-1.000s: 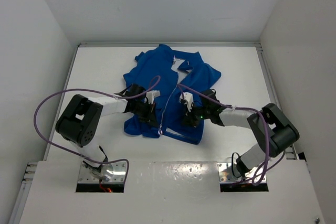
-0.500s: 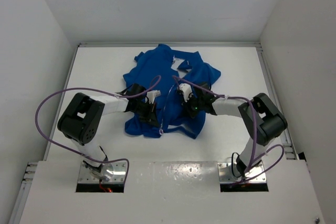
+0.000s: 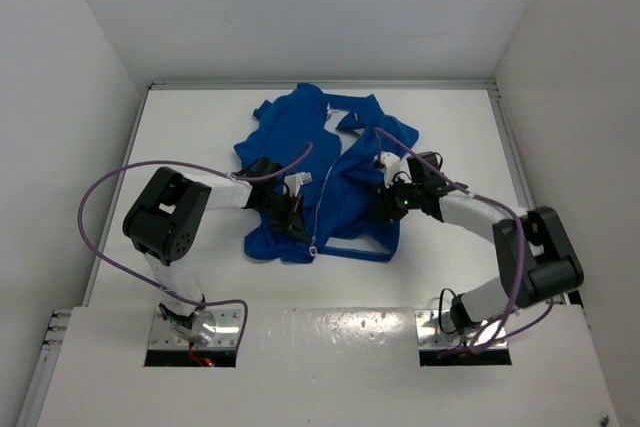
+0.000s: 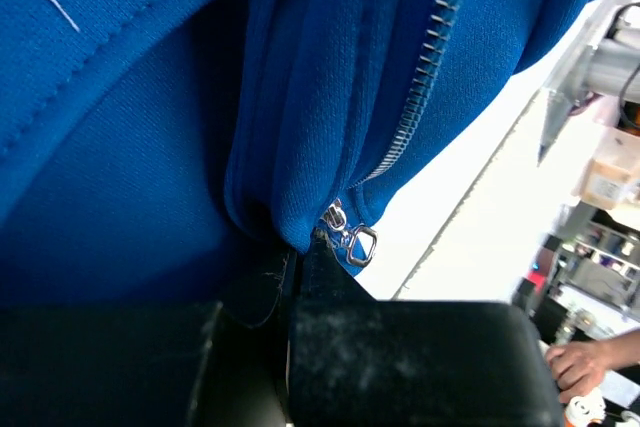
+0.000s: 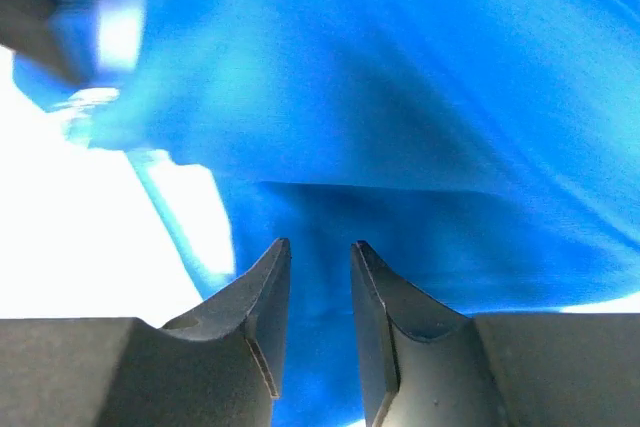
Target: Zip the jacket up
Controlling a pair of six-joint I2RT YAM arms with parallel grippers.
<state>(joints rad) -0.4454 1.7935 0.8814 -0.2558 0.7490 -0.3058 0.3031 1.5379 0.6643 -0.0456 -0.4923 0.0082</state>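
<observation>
The royal blue jacket (image 3: 300, 132) lies crumpled on the white table, its front open and the light zipper (image 3: 325, 190) running down the middle. My left gripper (image 3: 293, 215) is shut on the left front panel at the bottom hem. In the left wrist view its fingers (image 4: 320, 267) pinch the fabric (image 4: 150, 127) right beside the silver zipper slider (image 4: 348, 235), with the teeth (image 4: 420, 97) running up from it. My right gripper (image 3: 388, 203) is over the right front panel. In the right wrist view (image 5: 320, 245) its jaws stand slightly apart with nothing between them, blue fabric (image 5: 400, 97) just beyond.
The white table (image 3: 190, 137) is boxed in by white walls on three sides. Purple cables (image 3: 100, 197) loop off both arms. In the left wrist view a person's hand (image 4: 580, 362) and some equipment show past the table edge.
My right gripper has moved right, from beside the zipper to the right panel, and the panel's bottom hem has spread out to the right. My left gripper has held its grip.
</observation>
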